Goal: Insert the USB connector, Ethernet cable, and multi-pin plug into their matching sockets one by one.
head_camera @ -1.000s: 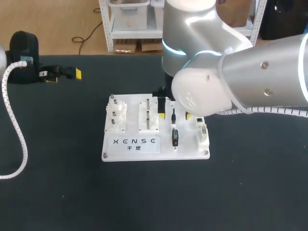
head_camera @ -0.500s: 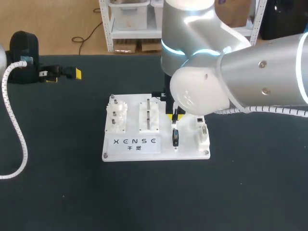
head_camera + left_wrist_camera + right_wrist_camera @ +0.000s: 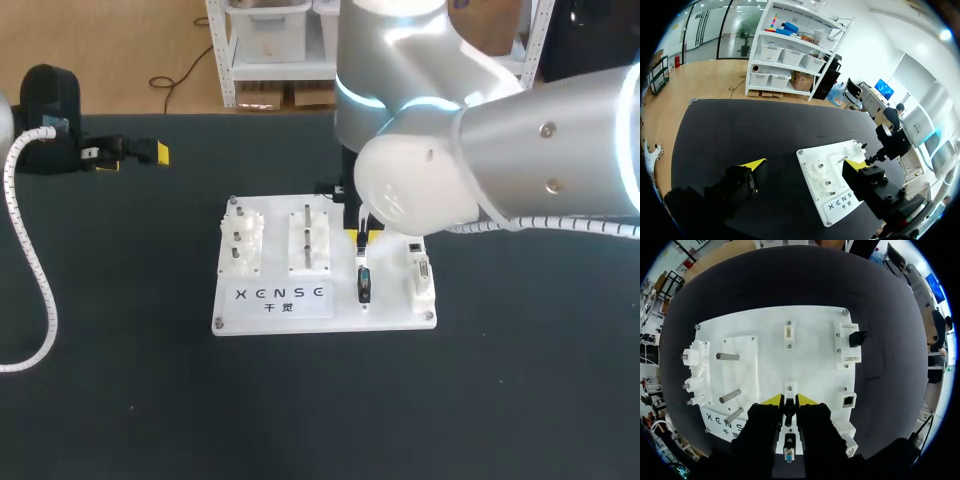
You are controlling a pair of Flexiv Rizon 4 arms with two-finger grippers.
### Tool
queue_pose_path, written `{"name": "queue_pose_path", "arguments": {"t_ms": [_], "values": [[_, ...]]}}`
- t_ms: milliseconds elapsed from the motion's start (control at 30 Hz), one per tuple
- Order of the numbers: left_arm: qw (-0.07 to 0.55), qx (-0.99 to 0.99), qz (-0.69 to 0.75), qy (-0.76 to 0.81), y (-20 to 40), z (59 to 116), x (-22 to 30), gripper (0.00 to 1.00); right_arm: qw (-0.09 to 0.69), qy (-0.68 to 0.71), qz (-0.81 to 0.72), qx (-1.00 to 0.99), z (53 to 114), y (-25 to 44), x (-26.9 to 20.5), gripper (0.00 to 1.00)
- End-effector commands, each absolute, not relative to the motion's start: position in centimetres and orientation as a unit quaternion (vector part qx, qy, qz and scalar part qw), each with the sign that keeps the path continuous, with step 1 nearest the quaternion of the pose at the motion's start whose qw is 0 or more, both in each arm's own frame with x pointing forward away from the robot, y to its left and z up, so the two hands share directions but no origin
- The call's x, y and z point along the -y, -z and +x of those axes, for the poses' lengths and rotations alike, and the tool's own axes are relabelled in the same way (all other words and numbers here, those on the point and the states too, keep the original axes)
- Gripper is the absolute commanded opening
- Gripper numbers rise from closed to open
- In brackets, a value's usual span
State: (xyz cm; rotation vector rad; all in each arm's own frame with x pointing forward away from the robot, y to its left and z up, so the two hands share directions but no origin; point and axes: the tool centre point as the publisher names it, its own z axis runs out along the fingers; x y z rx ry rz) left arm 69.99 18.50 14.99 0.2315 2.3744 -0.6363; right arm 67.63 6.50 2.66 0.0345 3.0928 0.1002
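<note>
1. Progress: the USB connector is showing as seated; by my reading the second insertion is only beginning.
2. Right gripper (image 3: 789, 399) is sitting low over the white socket board (image 3: 810, 360), fingers closed narrowly on the slim black stem of the Ethernet plug (image 3: 788, 452), which is standing in its holder.
3. Multi-pin plug (image 3: 856, 338) is resting in its holder, untouched; Ethernet socket (image 3: 847, 401) is standing empty.
4. Left gripper (image 3: 804, 164) is hanging wide open, empty, over the bench (image 3: 500, 400), well apart from the board.
</note>
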Motion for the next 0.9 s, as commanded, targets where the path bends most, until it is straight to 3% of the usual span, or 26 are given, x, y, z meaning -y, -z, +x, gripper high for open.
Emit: {"name": "queue_pose_path", "arguments": {"t_ms": [33, 433, 467, 533, 567, 900], "values": [[0.33, -0.908, 0.088, 0.243, -15.0, 70.0, -18.5, 1.0, 0.036, -0.039, 0.014, -0.998, 67.0, -4.3, -5.7, 0.0], [0.33, -0.908, 0.088, 0.243, -15.0, 70.0, -18.5, 1.0, 0.044, -0.047, 0.015, -0.998, 66.8, -5.1, -4.7, 0.0], [0.33, -0.908, 0.088, 0.243, -15.0, 70.0, -18.5, 1.0, 0.042, -0.045, 0.016, -0.998, 66.7, -5.1, -4.7, 0.06], [0.33, -0.908, 0.088, 0.243, -15.0, 70.0, -18.5, 1.0, 0.039, -0.041, 0.018, -0.998, 66.7, -4.9, -4.8, 0.56], [0.33, -0.908, 0.088, 0.243, -15.0, 70.0, -18.5, 1.0, 0.038, -0.041, 0.018, -0.998, 66.7, -4.8, -4.8, 1.0], [0.33, -0.908, 0.088, 0.243, -15.0, 70.0, -18.5, 1.0, 0.03, -0.042, 0.02, -0.998, 66.6, -4.5, -5.4, 1.0]]}}
